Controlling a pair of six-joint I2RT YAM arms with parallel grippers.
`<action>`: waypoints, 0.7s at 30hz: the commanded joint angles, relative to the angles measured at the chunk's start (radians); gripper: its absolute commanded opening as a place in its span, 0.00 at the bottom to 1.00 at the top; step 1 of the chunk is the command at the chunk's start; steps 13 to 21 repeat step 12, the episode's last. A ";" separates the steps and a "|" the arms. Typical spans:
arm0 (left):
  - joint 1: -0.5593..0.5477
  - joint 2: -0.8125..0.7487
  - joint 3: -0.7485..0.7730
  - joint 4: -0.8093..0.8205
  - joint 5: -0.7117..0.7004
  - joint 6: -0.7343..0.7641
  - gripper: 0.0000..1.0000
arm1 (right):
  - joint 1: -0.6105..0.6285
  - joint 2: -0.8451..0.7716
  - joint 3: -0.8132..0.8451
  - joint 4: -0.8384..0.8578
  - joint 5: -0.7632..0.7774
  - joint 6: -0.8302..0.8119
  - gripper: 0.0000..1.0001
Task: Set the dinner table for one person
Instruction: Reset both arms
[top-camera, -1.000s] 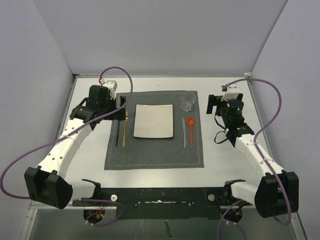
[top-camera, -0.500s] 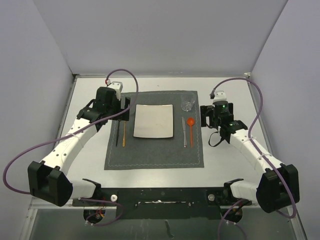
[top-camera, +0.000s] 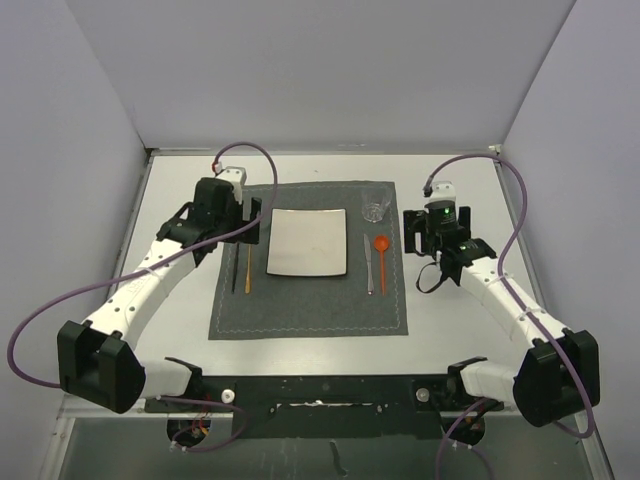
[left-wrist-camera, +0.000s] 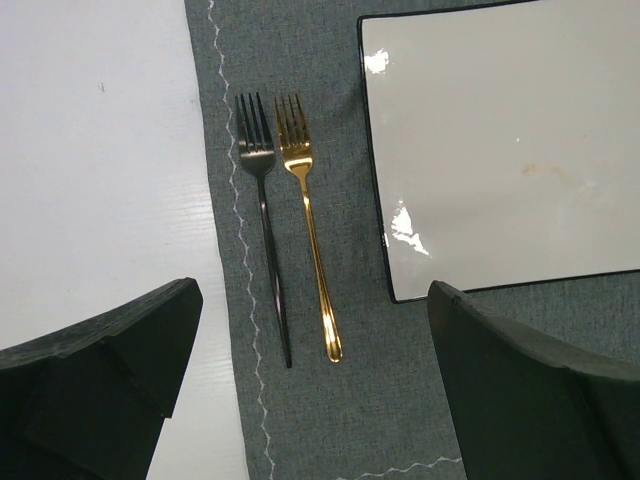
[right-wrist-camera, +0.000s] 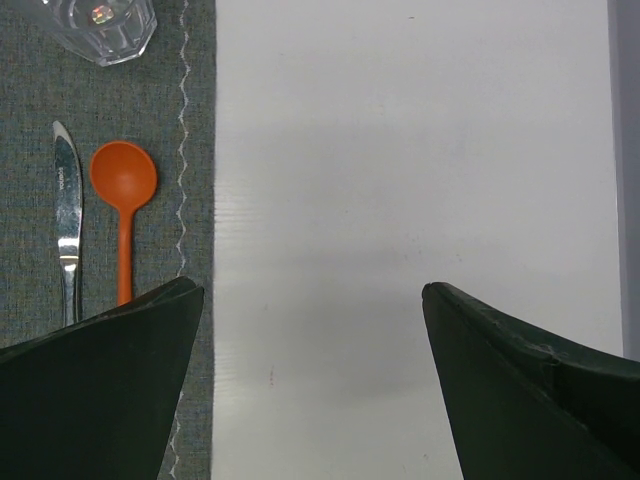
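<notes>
Lowering the right arm over the large flat white rectangular dinner table (top-camera: 440, 330) underlying everything. Holding left gripper (left-wrist-camera: 312, 288) agape, empty, above two slim metal forks (left-wrist-camera: 305, 230) at the left edge of the dark grey cloth placemat (left-wrist-camera: 330, 420); right gripper (right-wrist-camera: 310, 300) likewise beside its right edge. Seemingly finishing.

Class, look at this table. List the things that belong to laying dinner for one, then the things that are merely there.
Belong to the job: dinner table, placemat, plate, black fork, gold fork, knife, orange spoon, glass.

Merely there: purple cables, grey walls.
</notes>
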 joint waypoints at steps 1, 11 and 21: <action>-0.010 -0.056 0.003 0.066 -0.006 0.013 0.98 | 0.008 -0.045 0.028 0.011 0.030 0.014 0.98; -0.009 -0.017 0.017 0.046 -0.007 0.005 0.98 | 0.009 -0.113 0.015 0.006 0.059 0.017 0.98; -0.009 -0.026 0.010 0.055 -0.010 0.003 0.98 | 0.008 -0.114 0.014 0.005 0.060 0.020 0.98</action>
